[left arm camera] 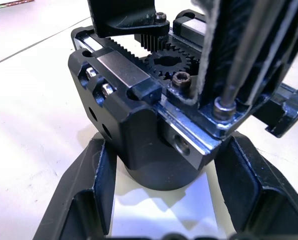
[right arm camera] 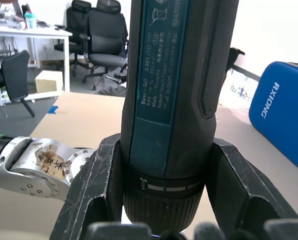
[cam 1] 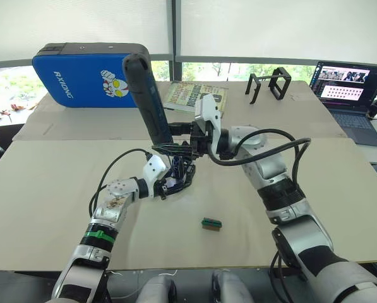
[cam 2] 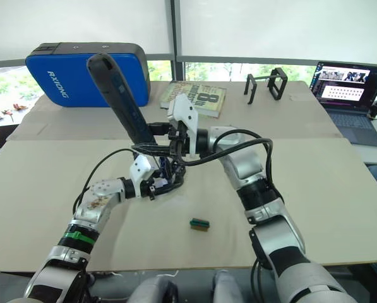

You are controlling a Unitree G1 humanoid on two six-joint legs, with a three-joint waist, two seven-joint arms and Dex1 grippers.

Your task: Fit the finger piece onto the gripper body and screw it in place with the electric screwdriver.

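Right gripper (right arm camera: 163,210) clamps the electric screwdriver (cam 1: 147,98); left gripper (left arm camera: 163,200) grips the gripper body (left arm camera: 144,130); behind it, blue case (cam 1: 81,72) reads "RXIONG"

The dark grey-black pen-shaped electric screwdriver (cam 1: 148,98) leans toward the upper left of the frame, its thin metal bit pointing down into the small black round-based gripper body (left arm camera: 153,125) at centre, gears exposed.

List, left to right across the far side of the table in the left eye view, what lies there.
Blue case → book → black wire-frame stand → laptop.
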